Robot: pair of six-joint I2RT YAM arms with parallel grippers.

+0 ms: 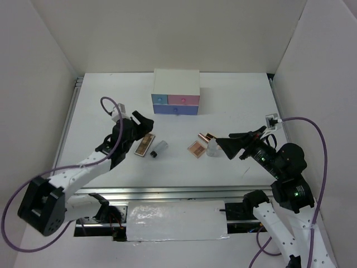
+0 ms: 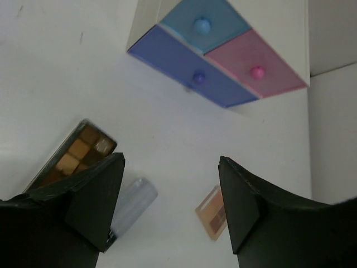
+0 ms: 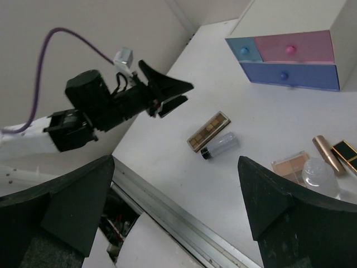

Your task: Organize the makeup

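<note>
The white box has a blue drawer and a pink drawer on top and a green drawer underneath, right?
Not quite. The white box does have a blue drawer and a pink drawer on top, but the one underneath is a purple drawer, not a green one. The right wrist view shows all three fronts clearly.

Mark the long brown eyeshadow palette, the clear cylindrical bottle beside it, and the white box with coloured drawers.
long brown eyeshadow palette [image 1: 145, 145]: top external view, middle of its face.
clear cylindrical bottle [image 1: 160, 147]: top external view, mid-body.
white box with coloured drawers [image 1: 176, 81]: top external view, white top face.
</note>
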